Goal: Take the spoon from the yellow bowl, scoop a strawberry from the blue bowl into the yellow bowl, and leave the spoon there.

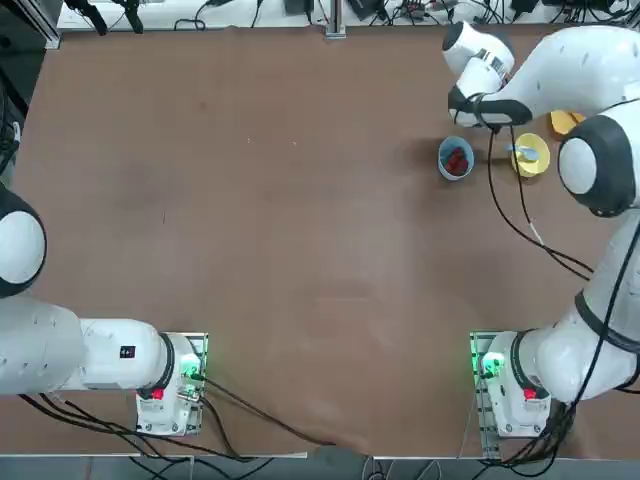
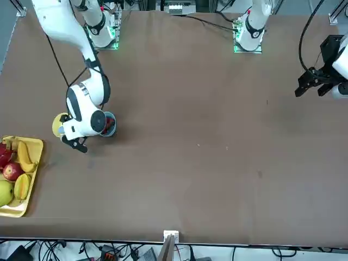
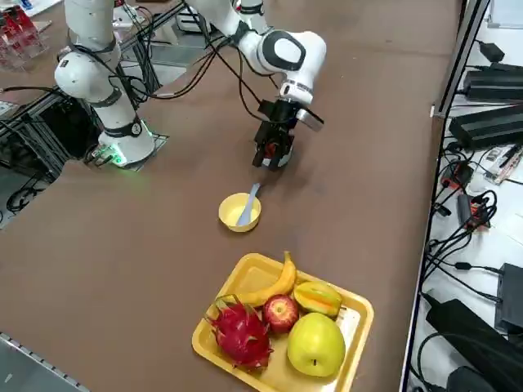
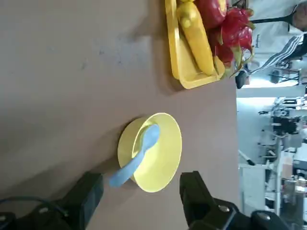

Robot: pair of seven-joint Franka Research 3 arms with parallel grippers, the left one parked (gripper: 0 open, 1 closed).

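Note:
The yellow bowl (image 1: 530,155) (image 3: 239,212) (image 4: 160,148) sits near the table's far right. The pale spoon (image 3: 248,204) (image 4: 136,158) (image 1: 524,153) lies in it, its handle sticking out over the rim. To its left stands the blue bowl (image 1: 455,158) (image 2: 109,124) with red strawberries (image 1: 457,160) inside. My right gripper (image 1: 492,112) (image 2: 76,144) (image 3: 274,151) (image 4: 141,191) hovers open just beyond the two bowls. It holds nothing. In the wrist view its fingers (image 4: 91,191) flank the spoon handle from a short distance. The arm hides most of the blue bowl in the side view.
A rectangular yellow fruit tray (image 3: 343,327) (image 2: 32,163) (image 4: 180,62) with a banana, apples and a dragon fruit lies further right, near the table edge. A black cable (image 1: 520,210) hangs from the arm over the table beside the bowls.

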